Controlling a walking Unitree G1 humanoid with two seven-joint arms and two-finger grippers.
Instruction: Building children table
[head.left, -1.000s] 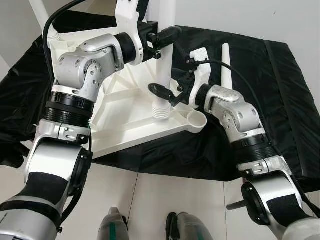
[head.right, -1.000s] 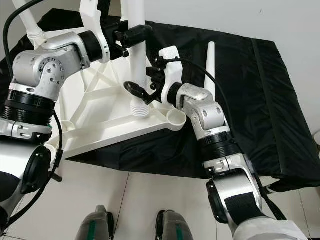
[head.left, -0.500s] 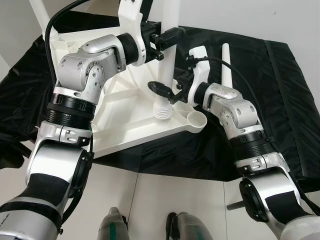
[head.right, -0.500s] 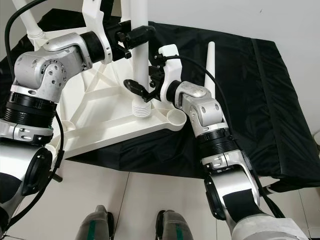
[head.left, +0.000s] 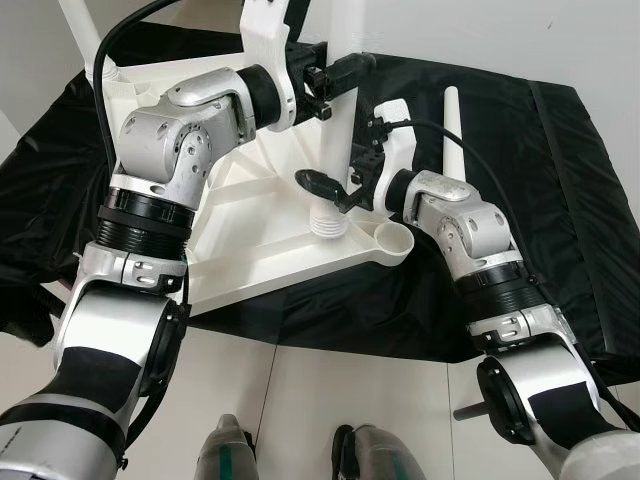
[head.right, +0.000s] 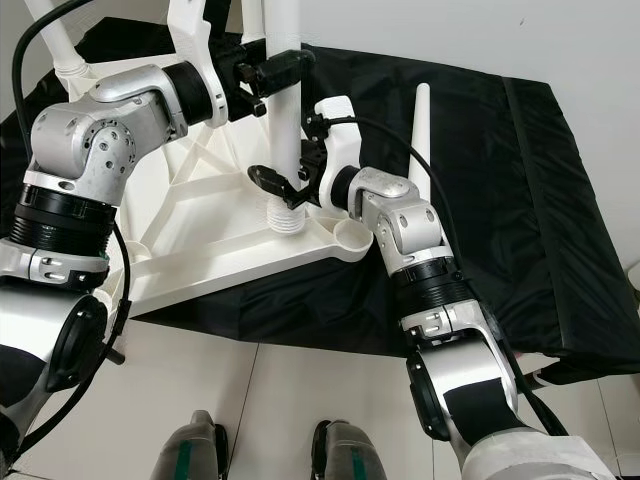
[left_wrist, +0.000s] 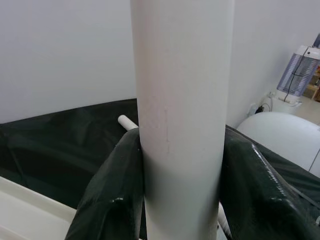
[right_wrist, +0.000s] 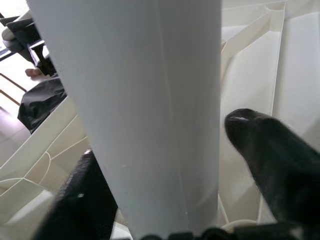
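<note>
A white table leg (head.left: 336, 130) stands upright over the upside-down white tabletop (head.left: 250, 255). Its ribbed threaded end (head.left: 328, 222) is just above the tabletop, left of the round corner socket (head.left: 393, 240). My left gripper (head.left: 340, 72) is shut on the leg high up, with a black finger (left_wrist: 107, 200) pressed to each side of it. My right gripper (head.left: 325, 185) is open around the same leg low down, just above the threads, and its fingers (right_wrist: 280, 160) straddle the leg (right_wrist: 145, 115).
A loose white leg (head.left: 452, 130) lies on the black cloth (head.left: 540, 180) to the right of my right arm. Another leg (head.left: 80, 30) stands fitted at the tabletop's far left corner. Pale floor tiles and my feet (head.left: 230, 450) are below the cloth's near edge.
The upright leg and my left gripper have shifted a little to the right. My right wrist has turned slightly while staying low on the leg.
</note>
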